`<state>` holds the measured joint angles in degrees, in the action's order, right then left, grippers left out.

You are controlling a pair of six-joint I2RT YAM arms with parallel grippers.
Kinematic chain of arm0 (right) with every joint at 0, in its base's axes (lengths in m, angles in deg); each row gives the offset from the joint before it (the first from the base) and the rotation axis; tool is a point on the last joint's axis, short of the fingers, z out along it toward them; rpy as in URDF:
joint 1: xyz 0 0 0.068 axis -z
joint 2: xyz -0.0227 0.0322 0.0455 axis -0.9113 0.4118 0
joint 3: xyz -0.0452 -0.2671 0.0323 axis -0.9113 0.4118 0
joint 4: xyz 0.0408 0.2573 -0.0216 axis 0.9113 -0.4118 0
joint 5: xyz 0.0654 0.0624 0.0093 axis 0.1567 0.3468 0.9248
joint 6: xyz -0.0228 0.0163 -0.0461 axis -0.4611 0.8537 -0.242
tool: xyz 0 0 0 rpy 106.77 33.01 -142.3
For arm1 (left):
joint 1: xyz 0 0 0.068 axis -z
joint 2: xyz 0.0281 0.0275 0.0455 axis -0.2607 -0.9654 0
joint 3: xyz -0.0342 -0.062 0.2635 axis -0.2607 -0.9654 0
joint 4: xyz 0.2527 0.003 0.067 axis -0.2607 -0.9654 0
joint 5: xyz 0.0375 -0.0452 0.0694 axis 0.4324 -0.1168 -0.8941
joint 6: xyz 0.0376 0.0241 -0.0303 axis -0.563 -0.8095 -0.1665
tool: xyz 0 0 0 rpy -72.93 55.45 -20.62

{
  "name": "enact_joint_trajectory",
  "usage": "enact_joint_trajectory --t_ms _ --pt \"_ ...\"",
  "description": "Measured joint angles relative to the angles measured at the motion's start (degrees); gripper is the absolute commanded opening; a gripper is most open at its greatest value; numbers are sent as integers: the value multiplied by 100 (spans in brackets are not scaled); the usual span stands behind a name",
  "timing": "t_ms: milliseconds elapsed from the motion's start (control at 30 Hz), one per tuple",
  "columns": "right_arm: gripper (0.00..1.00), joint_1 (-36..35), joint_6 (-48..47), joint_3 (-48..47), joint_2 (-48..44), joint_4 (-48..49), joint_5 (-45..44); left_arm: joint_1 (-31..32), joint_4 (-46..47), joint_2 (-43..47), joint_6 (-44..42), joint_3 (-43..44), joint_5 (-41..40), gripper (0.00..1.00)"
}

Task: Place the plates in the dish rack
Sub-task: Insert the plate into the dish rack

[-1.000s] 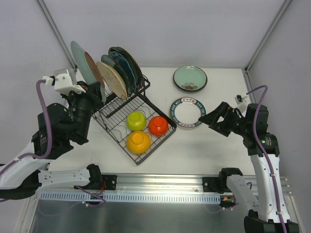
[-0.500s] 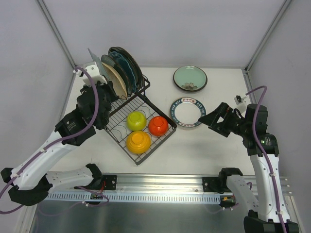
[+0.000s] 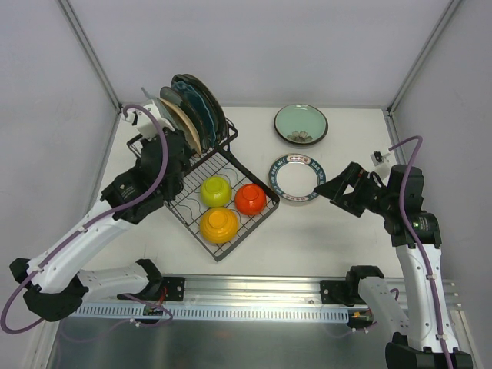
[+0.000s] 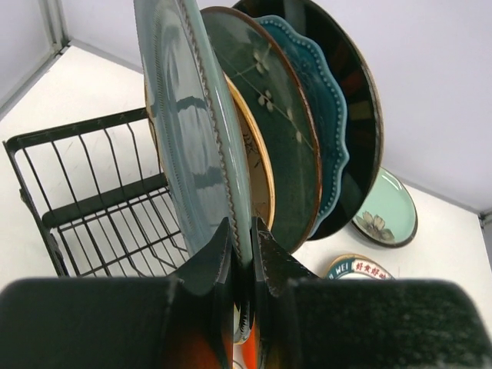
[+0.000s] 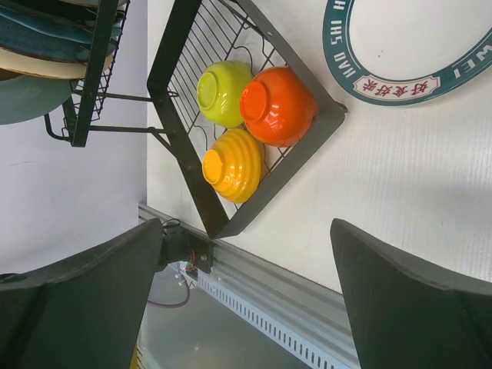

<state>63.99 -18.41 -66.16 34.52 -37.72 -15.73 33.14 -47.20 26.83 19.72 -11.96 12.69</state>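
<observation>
My left gripper (image 3: 166,147) (image 4: 244,254) is shut on the lower rim of a grey-blue plate (image 4: 192,138). It holds the plate upright over the raised slotted part of the black dish rack (image 3: 201,165) (image 4: 84,207). Close beside it stand a tan-backed plate (image 4: 260,173), a dark patterned plate (image 4: 273,131), a scalloped teal plate (image 4: 329,131) and a dark plate (image 4: 360,108). A mint green plate (image 3: 300,124) and a white plate with a teal lettered rim (image 3: 297,177) (image 5: 407,46) lie flat on the table. My right gripper (image 3: 338,192) (image 5: 246,227) is open and empty, just right of the lettered plate.
A yellow-green bowl (image 3: 216,191), an orange-red bowl (image 3: 250,199) and a yellow bowl (image 3: 219,224) sit upside down in the rack's lower basket. White walls stand at the left, back and right. An aluminium rail (image 3: 254,300) runs along the near edge.
My left arm has swung right and carried the grey-blue plate from outside the rack's left side to over the slotted section, next to the standing plates. The right arm has not moved.
</observation>
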Motion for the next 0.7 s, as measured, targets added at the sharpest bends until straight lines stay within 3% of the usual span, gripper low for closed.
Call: enact_joint_trajectory --t_ms 300,700 --pt "95 0 -63 0 0 0 0 -37 -55 -306 542 35 -632 0" --pt "95 0 -87 15 11 2 0 -35 57 -568 619 638 -966 0"
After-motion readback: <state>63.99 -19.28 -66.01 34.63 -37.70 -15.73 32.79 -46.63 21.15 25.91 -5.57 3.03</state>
